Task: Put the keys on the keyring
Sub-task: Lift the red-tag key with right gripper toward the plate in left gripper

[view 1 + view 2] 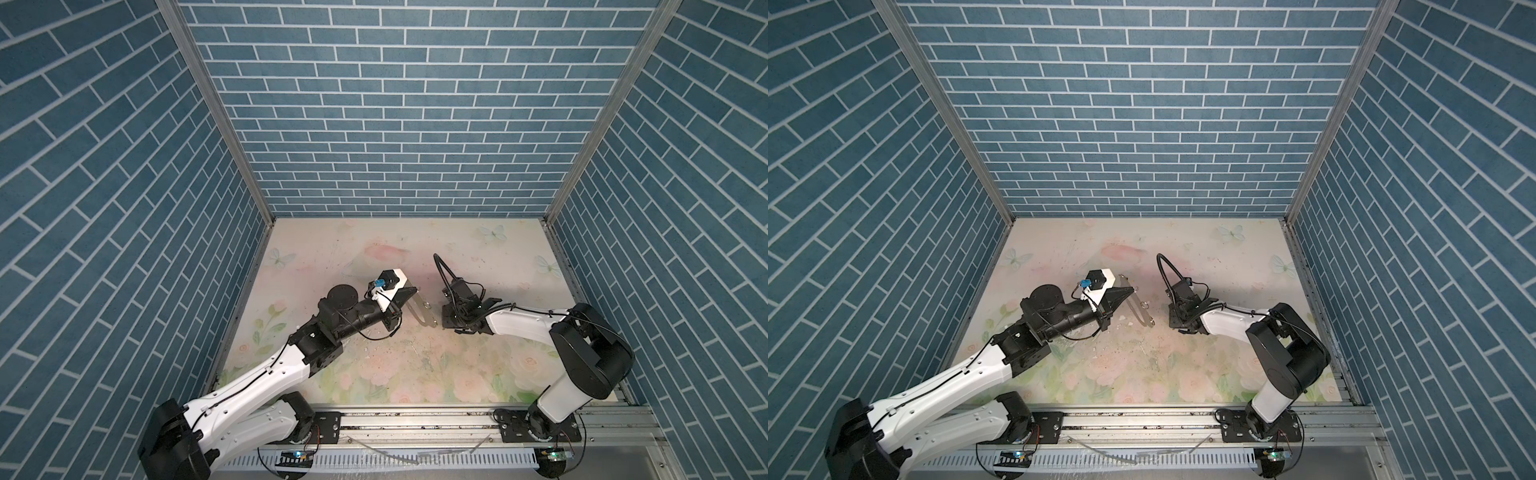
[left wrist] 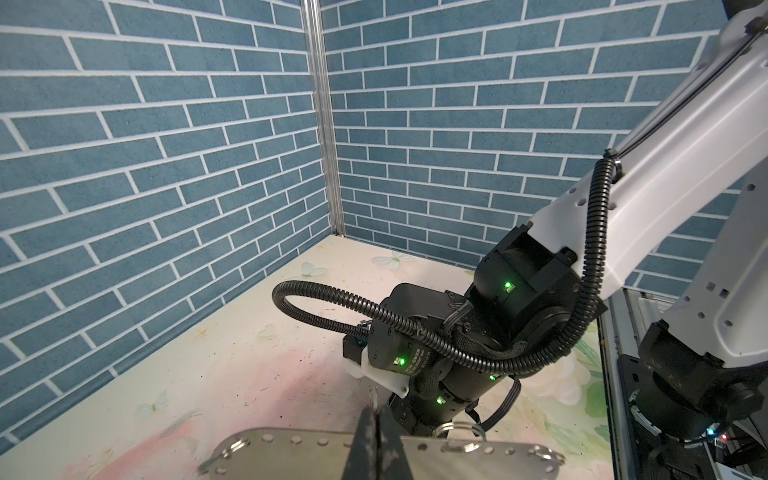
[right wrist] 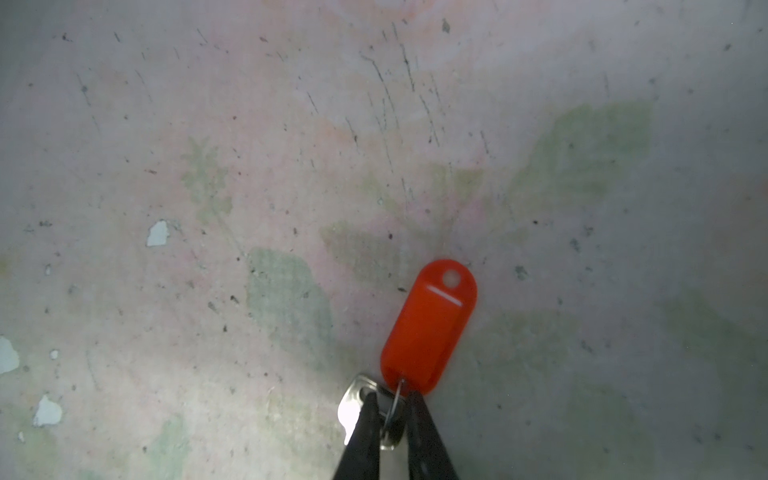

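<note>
Your right jaws are closing on the key's head, red tag (image 3: 430, 328) close to the desk (image 3: 208, 166); left jaws clamp the keyring (image 2: 291, 453) nearby. Such a thin grip could let the key swivel and miss a ring.

Top views, frame centre: left arm (image 1: 365, 318) with held keyring (image 1: 424, 316) stood near right arm (image 1: 519, 324), narrow gap between. Table (image 1: 415, 245) lay open along upper band and lower centre. Brick walls (image 1: 374, 124) closed three sides.
</note>
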`<state>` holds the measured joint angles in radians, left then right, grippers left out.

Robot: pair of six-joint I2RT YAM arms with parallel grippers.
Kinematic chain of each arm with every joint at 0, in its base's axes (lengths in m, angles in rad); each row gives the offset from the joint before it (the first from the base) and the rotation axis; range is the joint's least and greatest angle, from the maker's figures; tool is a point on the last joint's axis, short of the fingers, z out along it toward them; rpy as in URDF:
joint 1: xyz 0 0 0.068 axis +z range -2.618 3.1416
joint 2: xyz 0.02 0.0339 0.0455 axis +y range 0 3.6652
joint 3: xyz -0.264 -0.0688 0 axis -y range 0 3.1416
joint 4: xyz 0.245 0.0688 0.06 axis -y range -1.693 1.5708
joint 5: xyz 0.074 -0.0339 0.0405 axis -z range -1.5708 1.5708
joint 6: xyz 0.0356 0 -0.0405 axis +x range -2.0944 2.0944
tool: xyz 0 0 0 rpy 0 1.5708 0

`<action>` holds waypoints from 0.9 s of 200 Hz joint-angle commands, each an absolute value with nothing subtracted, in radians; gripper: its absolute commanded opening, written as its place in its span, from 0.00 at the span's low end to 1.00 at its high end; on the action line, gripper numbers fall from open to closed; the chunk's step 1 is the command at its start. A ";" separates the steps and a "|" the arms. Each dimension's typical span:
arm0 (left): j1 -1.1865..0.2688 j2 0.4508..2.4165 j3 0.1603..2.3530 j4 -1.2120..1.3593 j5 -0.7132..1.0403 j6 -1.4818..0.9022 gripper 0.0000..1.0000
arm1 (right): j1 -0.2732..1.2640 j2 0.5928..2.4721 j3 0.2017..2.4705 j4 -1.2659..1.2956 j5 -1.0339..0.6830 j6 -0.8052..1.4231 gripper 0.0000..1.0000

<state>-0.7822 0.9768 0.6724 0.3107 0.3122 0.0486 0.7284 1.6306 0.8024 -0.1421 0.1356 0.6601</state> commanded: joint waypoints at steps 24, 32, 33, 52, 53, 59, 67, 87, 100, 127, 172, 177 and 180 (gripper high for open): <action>-0.787 0.953 0.668 0.325 0.325 0.049 0.00 | 0.736 1.602 0.782 -0.157 0.153 0.703 0.11; -0.787 0.953 0.666 0.325 0.325 0.049 0.00 | 0.735 1.602 0.783 -0.157 0.154 0.701 0.09; -0.787 0.954 0.666 0.325 0.324 0.049 0.00 | 0.735 1.602 0.783 -0.157 0.155 0.701 0.09; -0.787 0.954 0.666 0.323 0.326 0.049 0.00 | 0.735 1.591 0.783 -0.169 0.173 0.694 0.06; -0.787 0.954 0.666 0.323 0.327 0.049 0.00 | 0.735 1.590 0.783 -0.170 0.174 0.693 0.05; -0.787 0.956 0.666 0.323 0.328 0.049 0.00 | 0.735 1.582 0.783 -0.176 0.183 0.685 0.04; -0.787 0.955 0.667 0.323 0.329 0.049 0.00 | 0.735 1.571 0.783 -0.181 0.192 0.669 0.01; -0.787 0.956 0.673 0.315 0.342 0.048 0.00 | 0.731 1.514 0.767 -0.159 0.189 0.597 0.00; -0.787 0.965 0.693 0.281 0.348 0.048 0.00 | 0.726 1.459 0.751 -0.130 0.158 0.526 0.00; -0.787 1.000 0.761 0.208 0.394 0.067 0.00 | 0.718 1.319 0.729 -0.092 0.040 0.365 0.00; -0.785 1.036 0.829 0.114 0.482 0.129 0.00 | 0.705 1.163 0.773 -0.125 -0.284 0.115 0.00; -0.785 1.041 0.840 0.098 0.492 0.136 0.00 | 0.706 1.154 0.781 -0.129 -0.308 0.097 0.00; -0.785 1.043 0.845 0.089 0.498 0.141 0.00 | 0.706 1.148 0.787 -0.133 -0.318 0.085 0.00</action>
